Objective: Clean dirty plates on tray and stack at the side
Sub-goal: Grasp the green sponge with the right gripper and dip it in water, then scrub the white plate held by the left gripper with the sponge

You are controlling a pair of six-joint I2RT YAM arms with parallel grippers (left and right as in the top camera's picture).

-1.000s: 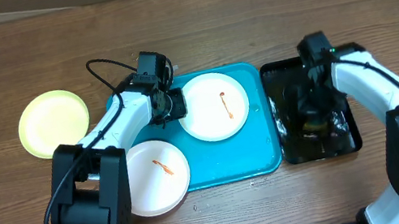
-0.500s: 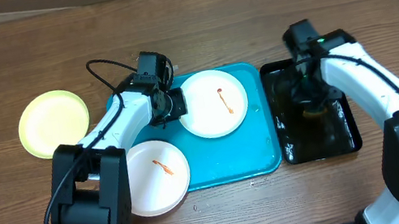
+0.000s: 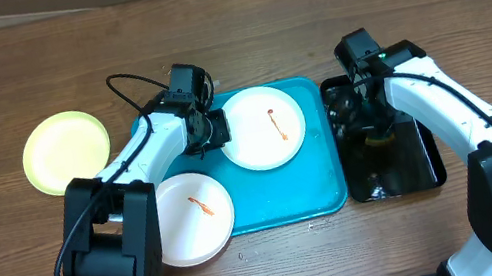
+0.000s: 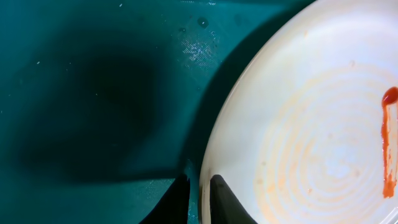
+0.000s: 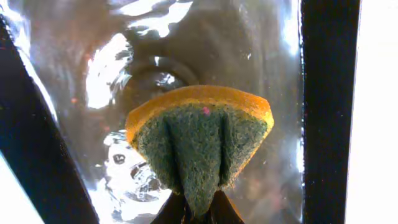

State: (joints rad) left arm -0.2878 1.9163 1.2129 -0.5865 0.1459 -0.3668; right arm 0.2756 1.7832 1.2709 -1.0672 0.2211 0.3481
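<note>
Left gripper (image 4: 199, 185) is pinching the smeared white plate (image 3: 265, 128) at its 9 o'clock rim, the edge caught between the fingers, on the turquoise tray (image 3: 327, 195). Right gripper (image 5: 198, 208) is clamped on a sponge (image 5: 199, 137), orange back and green face, over the wet black tray (image 3: 413, 164), which lies just beside the turquoise one at 3 o'clock. A second white plate (image 3: 194, 218) overhangs the tray's 7 o'clock corner. The yellow-green plate (image 3: 66, 151) lies well apart at 9 o'clock on the table (image 3: 258, 34). There's bare tray floor at 5 o'clock and bare wood at 12.
</note>
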